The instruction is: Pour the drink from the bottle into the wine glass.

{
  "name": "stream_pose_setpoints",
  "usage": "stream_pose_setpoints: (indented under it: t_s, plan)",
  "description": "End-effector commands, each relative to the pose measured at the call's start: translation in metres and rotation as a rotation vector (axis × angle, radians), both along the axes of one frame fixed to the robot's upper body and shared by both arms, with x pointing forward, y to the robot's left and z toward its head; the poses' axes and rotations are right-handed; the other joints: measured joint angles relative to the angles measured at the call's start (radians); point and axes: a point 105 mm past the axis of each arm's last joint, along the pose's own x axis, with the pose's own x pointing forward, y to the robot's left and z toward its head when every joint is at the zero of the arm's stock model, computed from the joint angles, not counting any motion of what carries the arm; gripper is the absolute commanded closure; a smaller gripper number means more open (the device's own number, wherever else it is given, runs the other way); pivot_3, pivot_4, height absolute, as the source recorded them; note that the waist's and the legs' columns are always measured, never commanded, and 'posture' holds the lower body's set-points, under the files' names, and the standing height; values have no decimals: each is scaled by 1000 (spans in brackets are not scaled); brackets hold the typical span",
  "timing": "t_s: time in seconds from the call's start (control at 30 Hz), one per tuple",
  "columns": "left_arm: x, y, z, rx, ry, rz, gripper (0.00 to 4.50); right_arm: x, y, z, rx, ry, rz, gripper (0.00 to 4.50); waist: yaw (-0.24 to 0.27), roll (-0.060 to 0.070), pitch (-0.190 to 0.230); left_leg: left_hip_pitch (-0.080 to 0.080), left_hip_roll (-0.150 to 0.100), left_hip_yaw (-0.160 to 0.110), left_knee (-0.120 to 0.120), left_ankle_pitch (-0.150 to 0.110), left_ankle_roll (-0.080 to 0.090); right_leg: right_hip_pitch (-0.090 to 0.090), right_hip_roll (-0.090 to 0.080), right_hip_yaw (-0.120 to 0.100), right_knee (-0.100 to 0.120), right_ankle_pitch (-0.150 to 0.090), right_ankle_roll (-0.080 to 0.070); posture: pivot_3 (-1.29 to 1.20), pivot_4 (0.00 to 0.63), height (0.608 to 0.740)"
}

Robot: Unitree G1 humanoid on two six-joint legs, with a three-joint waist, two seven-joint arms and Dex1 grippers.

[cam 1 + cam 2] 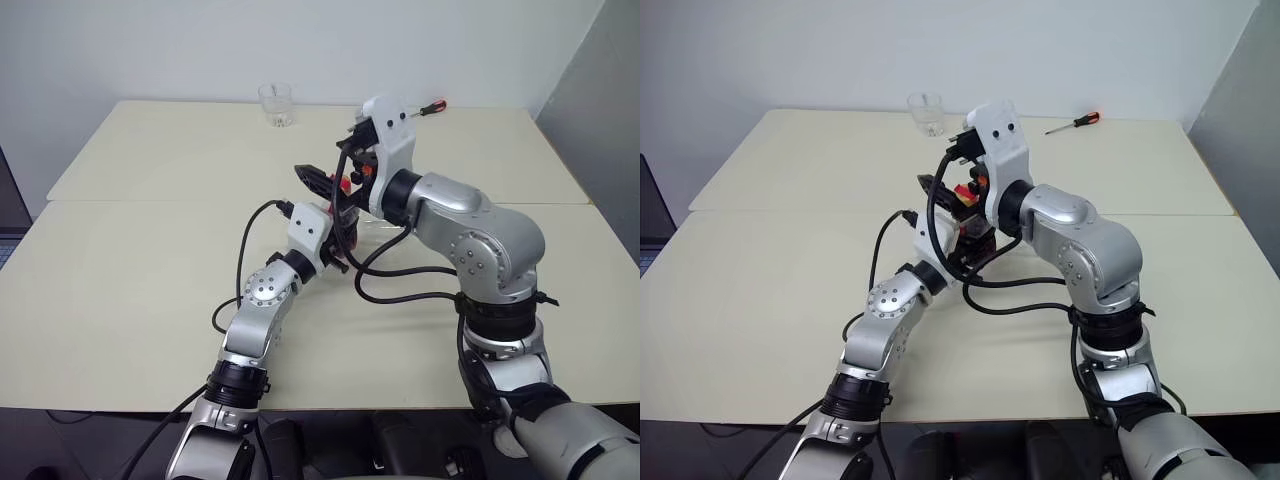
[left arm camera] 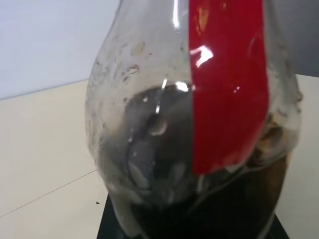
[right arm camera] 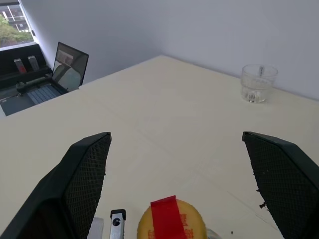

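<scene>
Left gripper (image 1: 335,235) pinches the bottle (image 2: 199,124) around its middle — upright, red label strip facing the wrist camera, dark drink (image 2: 209,209) filling the lower part. Right gripper (image 3: 174,184) spread wide, just above the bottle's yellow cap (image 3: 172,219), not touching. Clear tumbler (image 1: 275,103) stands well beyond the bottle at the table's (image 1: 140,260) far edge; a red-handled screwdriver (image 1: 1075,123) lies to its right.
</scene>
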Motion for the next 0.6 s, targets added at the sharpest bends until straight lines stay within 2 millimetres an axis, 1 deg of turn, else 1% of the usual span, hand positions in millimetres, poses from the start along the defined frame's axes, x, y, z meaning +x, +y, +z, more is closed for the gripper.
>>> stream_pose_setpoints:
  t_s: [0.03,0.1,0.27,0.4,0.6]
  plan:
    - [-3,-2,21,-16,-85,-6,3708,6,1,4,43,-33,-33,0,0,0,0,0,0,0,0,0,0,0,0,0,0,0,0,0,150,740]
    - [-3,-2,21,-16,-86,-4,3708,11,1,5,83,-27,-45,0,0,0,0,0,0,0,0,0,0,0,0,0,0,0,0,0,150,740]
    - [-4,-3,20,-14,-84,-11,3708,19,3,4,99,-47,-37,0,0,0,0,0,0,1,0,0,0,0,0,-1,0,0,0,0,150,740]
    - [-5,-2,20,-14,-85,-12,3708,29,-3,3,104,-58,-62,0,0,0,0,0,0,0,0,0,0,0,0,-1,0,0,0,0,150,740]
    - [-5,-1,21,-11,-86,-12,3709,33,-12,2,102,-70,-85,0,0,0,0,0,0,0,0,0,0,0,0,-1,0,0,0,0,150,740]
